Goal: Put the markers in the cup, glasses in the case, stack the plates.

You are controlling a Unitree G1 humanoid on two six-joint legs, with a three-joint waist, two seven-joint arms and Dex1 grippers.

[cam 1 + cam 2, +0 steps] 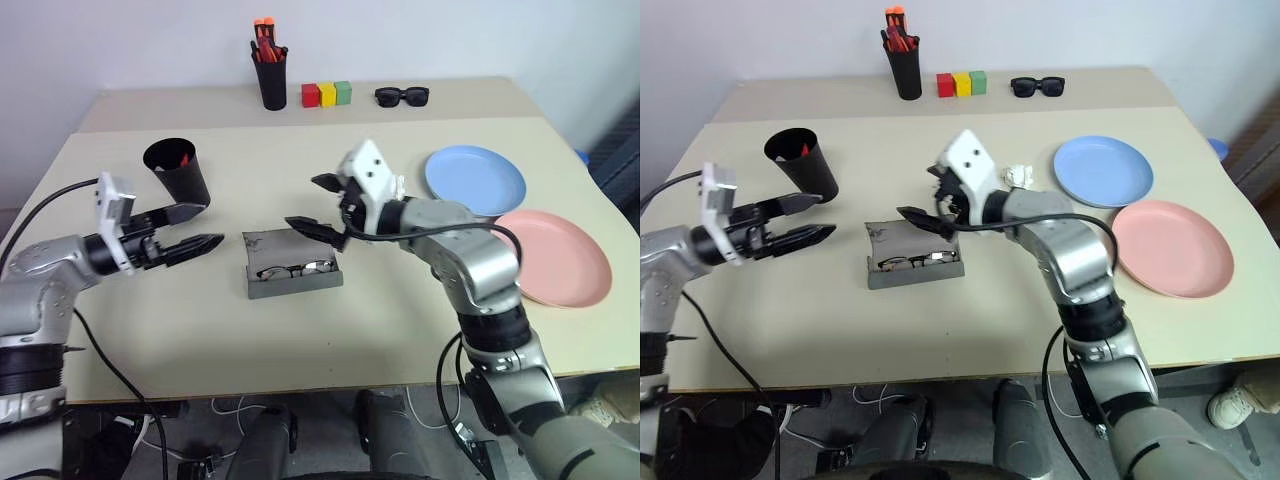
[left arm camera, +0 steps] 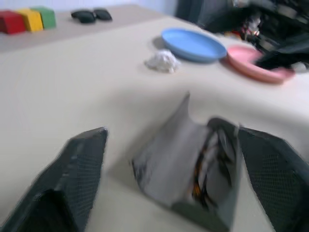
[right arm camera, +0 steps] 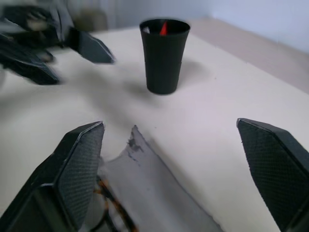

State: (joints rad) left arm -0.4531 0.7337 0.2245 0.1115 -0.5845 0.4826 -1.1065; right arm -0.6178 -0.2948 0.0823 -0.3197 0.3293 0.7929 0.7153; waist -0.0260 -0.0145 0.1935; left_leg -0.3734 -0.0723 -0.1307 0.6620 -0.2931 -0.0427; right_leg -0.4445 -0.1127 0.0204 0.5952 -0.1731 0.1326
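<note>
Looking across the beige bench (image 1: 400,330), you see the grey felt-like hinged case (image 1: 293,264) lying open near the middle, with the thin dark wire-rimmed glasses (image 1: 296,269) resting inside it. Your right tool (image 1: 318,205) hovers well above the case's far right corner, its two black fingers spread wide apart and holding nothing. Your left tool (image 1: 195,228) hangs to the left of the case, clear of it, its fingers parted and empty, pointing toward the case.

Behind the left tool stands the wide black tapered plastic cup (image 1: 178,172), upright, with something red (image 1: 184,158) showing inside its rim; you cannot tell from here whether both markers are in it. The round light blue plate (image 1: 474,179) and the round salmon pink plate (image 1: 555,257) lie side by side on the right of the bench, nearly touching at their edges, not stacked. A small crumpled white wad (image 2: 162,61) sits near the blue plate. Along the far edge you have a narrow black pen pot with red-orange pens (image 1: 270,70), three small red, yellow and green blocks (image 1: 327,94), and chunky black sunglasses (image 1: 402,96).
</note>
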